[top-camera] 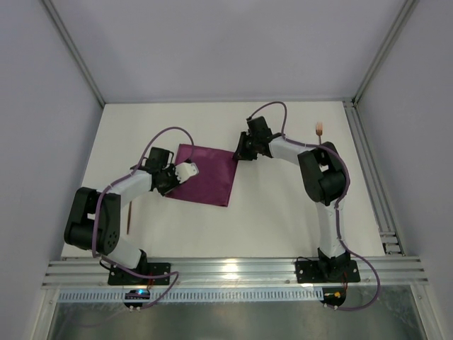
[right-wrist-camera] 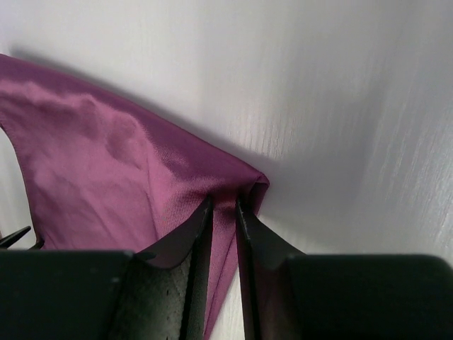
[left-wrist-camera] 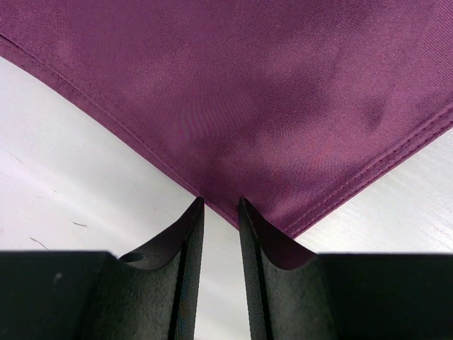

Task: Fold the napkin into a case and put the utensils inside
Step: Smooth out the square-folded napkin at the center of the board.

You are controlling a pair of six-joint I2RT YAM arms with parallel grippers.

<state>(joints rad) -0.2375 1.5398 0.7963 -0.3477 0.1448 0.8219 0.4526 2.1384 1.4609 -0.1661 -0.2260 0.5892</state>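
Two slim copper utensils flank the napkin (top-camera: 211, 177), which lies spread on the white surface (top-camera: 276, 212). One utensil (top-camera: 129, 216) lies well left of the napkin. The left gripper (left-wrist-camera: 221, 207) sits at a left-hand corner of the napkin. Its fingers are narrowly parted, with bare surface showing in the gap. The right gripper (right-wrist-camera: 224, 202), likewise slightly spread, straddles the napkin's rumpled far right corner. The other utensil (top-camera: 319, 130) lies well right of the napkin.
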